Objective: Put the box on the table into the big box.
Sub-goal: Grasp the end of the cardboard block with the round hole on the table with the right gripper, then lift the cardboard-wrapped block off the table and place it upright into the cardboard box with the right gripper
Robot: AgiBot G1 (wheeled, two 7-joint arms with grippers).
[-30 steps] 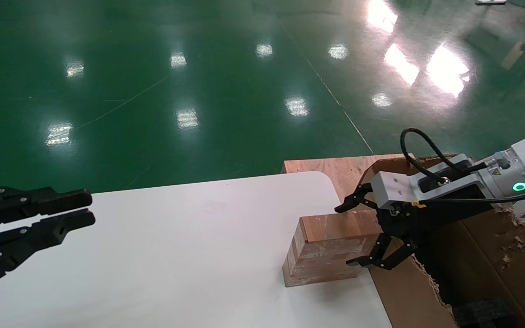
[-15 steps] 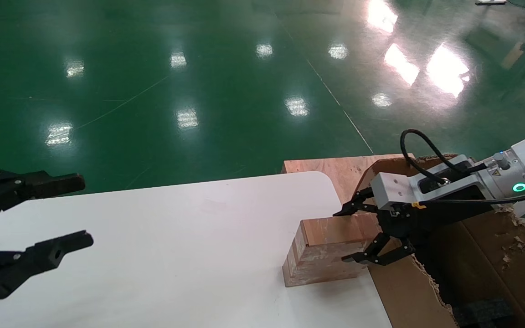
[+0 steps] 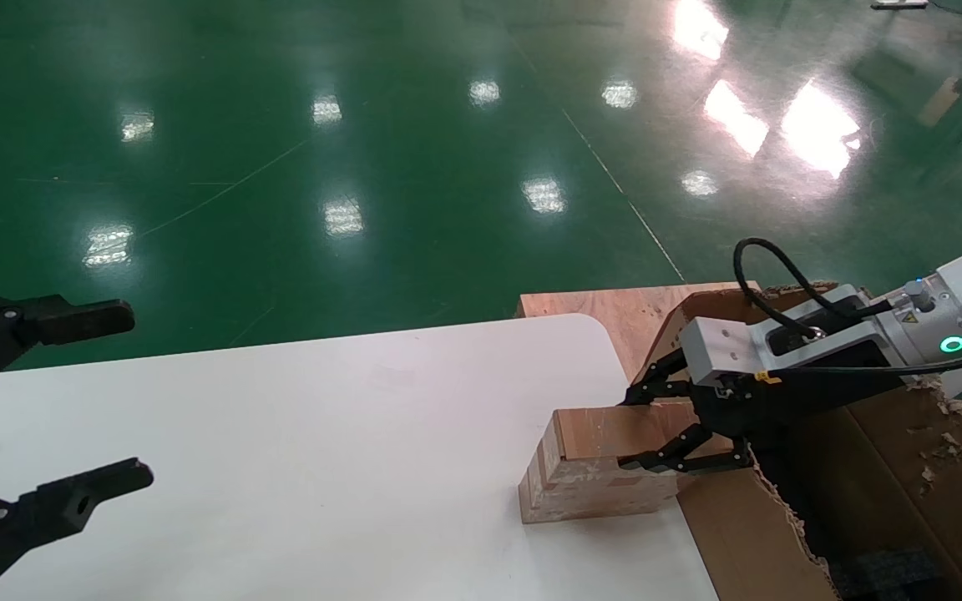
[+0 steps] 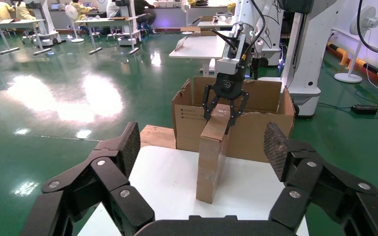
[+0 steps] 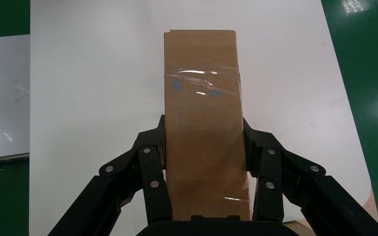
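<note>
The box (image 3: pixel 589 467), small, brown and taped, stands on edge at the right end of the white table (image 3: pixel 322 434), right beside the big box (image 3: pixel 949 409). My right gripper (image 3: pixel 627 431) reaches over the carton's torn rim and is closing on the near end of the box, one finger on each broad side. In the right wrist view the box (image 5: pixel 202 98) fills the gap between the fingers (image 5: pixel 160 147). My left gripper (image 3: pixel 132 394) hovers open over the table's left end, far from the box. In the left wrist view the box (image 4: pixel 214 147) rests on the tabletop.
A light wooden board (image 3: pixel 606 309) lies behind the table's rounded corner, against the carton. Black foam (image 3: pixel 882 572) shows deep inside the carton. Green floor surrounds the table. White tabletop stretches between the left gripper and the box.
The right gripper's fingers are closing from a wide spread onto the box. The left gripper has opened wide and slid a little to the left.
</note>
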